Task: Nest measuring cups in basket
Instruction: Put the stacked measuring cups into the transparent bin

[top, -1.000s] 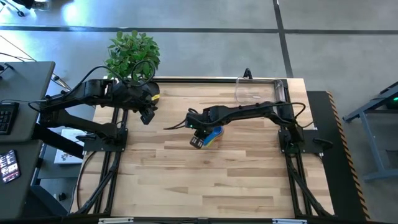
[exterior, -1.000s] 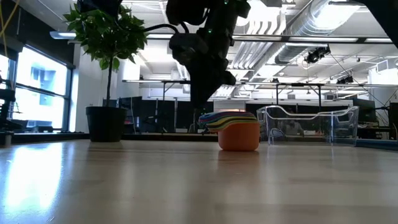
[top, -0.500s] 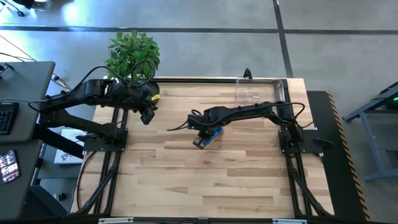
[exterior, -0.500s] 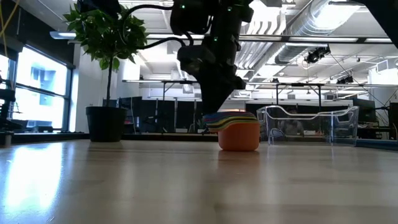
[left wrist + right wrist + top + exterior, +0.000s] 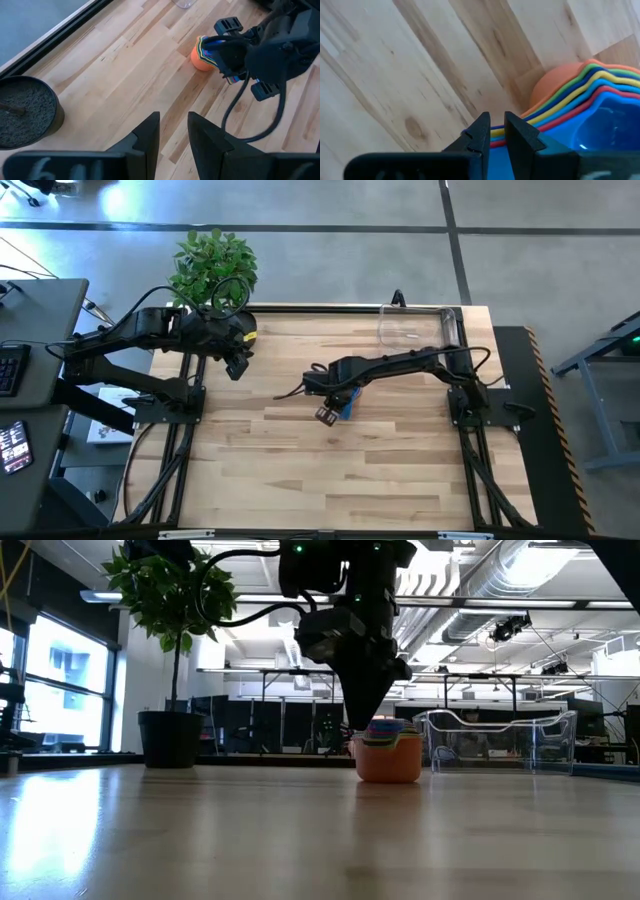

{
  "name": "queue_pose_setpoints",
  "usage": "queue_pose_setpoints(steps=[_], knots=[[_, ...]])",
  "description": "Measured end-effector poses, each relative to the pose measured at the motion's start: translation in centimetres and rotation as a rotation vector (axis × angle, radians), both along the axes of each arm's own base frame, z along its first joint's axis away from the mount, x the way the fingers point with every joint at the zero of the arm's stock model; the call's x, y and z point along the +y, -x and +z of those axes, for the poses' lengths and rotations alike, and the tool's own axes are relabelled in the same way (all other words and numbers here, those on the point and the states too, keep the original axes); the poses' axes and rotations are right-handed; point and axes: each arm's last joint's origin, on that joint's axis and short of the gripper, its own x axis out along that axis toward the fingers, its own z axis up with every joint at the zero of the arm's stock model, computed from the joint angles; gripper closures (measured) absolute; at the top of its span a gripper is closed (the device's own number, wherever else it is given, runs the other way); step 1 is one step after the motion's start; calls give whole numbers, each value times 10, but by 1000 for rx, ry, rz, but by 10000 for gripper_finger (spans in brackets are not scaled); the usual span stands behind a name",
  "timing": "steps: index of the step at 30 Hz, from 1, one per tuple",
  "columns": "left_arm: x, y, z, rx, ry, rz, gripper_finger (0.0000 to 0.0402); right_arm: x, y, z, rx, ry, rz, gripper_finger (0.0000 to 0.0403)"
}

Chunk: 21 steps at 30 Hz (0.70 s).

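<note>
Measuring cups (image 5: 388,748) nested on table, outside basket (image 5: 497,742)

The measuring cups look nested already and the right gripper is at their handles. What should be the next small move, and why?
Probably lift the stack a little. The right gripper is shut on the handles of the nested measuring cups, which stand on the table, outside the basket at the far right corner. The left gripper waits near the plant pot.

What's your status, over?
Right gripper shut on nested measuring cups mid-table. Left gripper idle, open, near plant pot. Basket empty, path clear.
</note>
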Motion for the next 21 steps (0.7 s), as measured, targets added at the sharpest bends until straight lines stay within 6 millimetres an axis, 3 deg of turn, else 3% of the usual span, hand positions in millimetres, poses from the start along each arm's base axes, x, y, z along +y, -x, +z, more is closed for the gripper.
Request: queue_pose_setpoints(steps=[9,21], knots=[[-9,-1,0,9,-43,-54,312,2,-2,1,-21,4,-1,355],[-51,0,1,-9,-120,-209,312,13,2,28,-122,-19,-163,355]])
